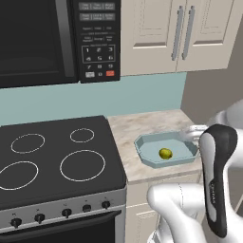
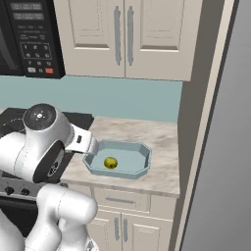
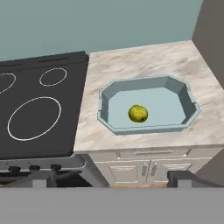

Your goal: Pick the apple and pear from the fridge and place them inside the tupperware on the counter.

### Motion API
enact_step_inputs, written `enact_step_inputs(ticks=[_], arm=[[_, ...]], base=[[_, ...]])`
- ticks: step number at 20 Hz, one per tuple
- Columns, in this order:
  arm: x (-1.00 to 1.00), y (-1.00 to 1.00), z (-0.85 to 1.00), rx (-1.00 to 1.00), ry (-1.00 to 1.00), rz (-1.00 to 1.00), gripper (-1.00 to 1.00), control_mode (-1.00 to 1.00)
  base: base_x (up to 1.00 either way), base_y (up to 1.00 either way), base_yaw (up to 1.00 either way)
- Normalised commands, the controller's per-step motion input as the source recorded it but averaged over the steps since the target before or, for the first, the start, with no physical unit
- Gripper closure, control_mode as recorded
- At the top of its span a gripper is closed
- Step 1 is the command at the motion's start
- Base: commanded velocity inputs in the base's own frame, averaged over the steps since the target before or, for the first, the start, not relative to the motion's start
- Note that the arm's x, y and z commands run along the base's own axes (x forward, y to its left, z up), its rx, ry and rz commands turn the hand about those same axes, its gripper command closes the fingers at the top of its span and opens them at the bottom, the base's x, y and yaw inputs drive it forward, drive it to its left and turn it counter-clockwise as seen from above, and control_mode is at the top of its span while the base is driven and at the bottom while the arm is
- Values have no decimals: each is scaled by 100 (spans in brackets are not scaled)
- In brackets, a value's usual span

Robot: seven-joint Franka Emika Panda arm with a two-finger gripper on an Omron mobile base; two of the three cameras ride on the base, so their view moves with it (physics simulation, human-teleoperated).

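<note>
gripper (image 3: 111, 178): jaws spread wide, holding nothing, touching nothing | pear (image 3: 138, 113) lies inside tupperware (image 3: 114, 127) on counter (image 3: 144, 61)

A black glass stovetop (image 1: 57, 156) with white burner rings served as the landmark. Directly above it hung a black microwave (image 1: 57, 40); behind it ran a pale teal backsplash (image 1: 95, 99). Cream panelled wall cabinets (image 2: 125, 37) were mounted above and to its right.
</note>
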Motion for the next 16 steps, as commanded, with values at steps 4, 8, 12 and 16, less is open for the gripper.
enact_step_inputs(ticks=[4, 8, 12, 16], arm=[[-5, 6, -2, -6, 27, -6, -100, -100], [0, 1, -1, -1, 9, 0, -100, -100], [-28, 0, -6, 0, -8, 0, -100, -100], [-18, 0, -5, 0, -2, 0, -100, 100]], base=[[0, 0, 0], [0, 0, 0], [0, 0, 0], [-67, 0, -8]])
